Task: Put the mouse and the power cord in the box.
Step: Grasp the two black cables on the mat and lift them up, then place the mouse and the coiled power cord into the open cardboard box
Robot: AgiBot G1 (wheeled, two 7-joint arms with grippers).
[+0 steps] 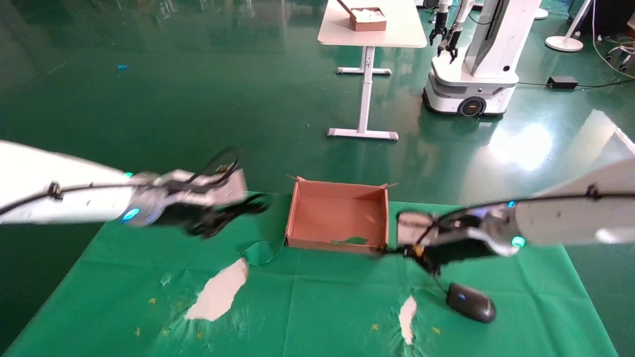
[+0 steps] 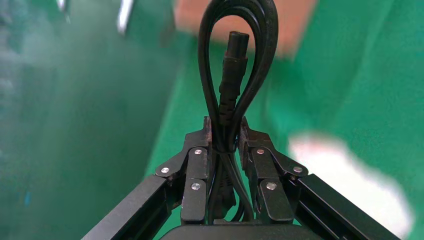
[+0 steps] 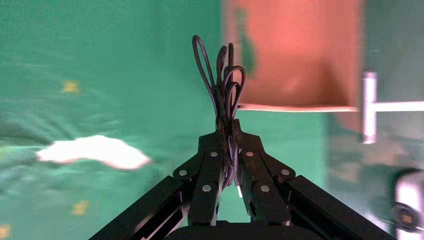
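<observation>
My left gripper [image 1: 243, 208] hovers above the table's left part, a short way left of the box [image 1: 337, 218]. It is shut on the power cord [image 2: 235, 65], whose thick black loops and plug stick out past the fingertips. The reddish-brown box stands open at the table's far middle. Just off the box's near right corner, my right gripper [image 1: 397, 250] is shut on the bundled thin mouse cable [image 3: 223, 85]. The glossy black mouse [image 1: 470, 303] lies on the green cloth below and to the right of that gripper, joined to it by the cable.
The green cloth [image 1: 322, 307] is torn, with white table patches [image 1: 218, 292] near the front. Behind the table, on the green floor, stand a white desk [image 1: 372, 34] carrying a small brown box [image 1: 369, 20], and another robot [image 1: 476, 64].
</observation>
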